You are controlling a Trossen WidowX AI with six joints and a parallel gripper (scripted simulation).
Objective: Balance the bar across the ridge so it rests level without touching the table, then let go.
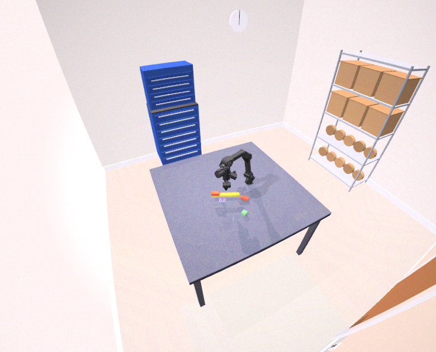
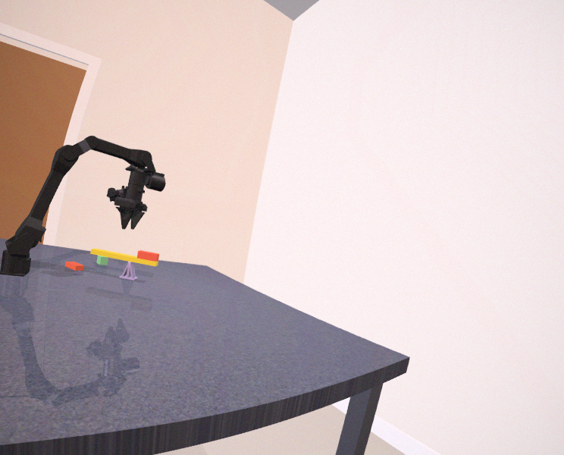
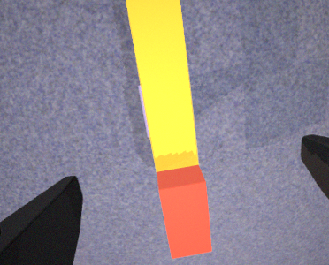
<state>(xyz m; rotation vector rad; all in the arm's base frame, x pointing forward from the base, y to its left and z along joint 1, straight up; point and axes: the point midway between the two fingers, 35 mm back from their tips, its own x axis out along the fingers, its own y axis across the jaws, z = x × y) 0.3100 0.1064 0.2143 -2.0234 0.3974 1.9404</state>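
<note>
From left to right in the exterior view, a loose red block [image 1: 244, 198] [image 2: 74, 265] is seen flat on the table [image 1: 191, 242] [image 2: 224, 367] [image 3: 54, 88], then a green block [image 1: 244, 212] [image 2: 101, 260]. The yellow bar [image 1: 230, 194] [image 2: 113, 255] [image 3: 164, 88] is held up by the purple ridge [image 1: 222, 199] [image 2: 129, 271] [image 3: 143, 110], off the table. The gripper [image 1: 226, 188] [image 2: 128, 227] [image 3: 193, 167] is held above, fingers spread, nothing pinched. The ridge is set nearer the right end, probably because that end is weighed down by the top red block [image 1: 215, 193] [image 2: 147, 255] [image 3: 187, 216]. A slant is seen; true level cannot be told. No brands, labels or writing can be read.
</note>
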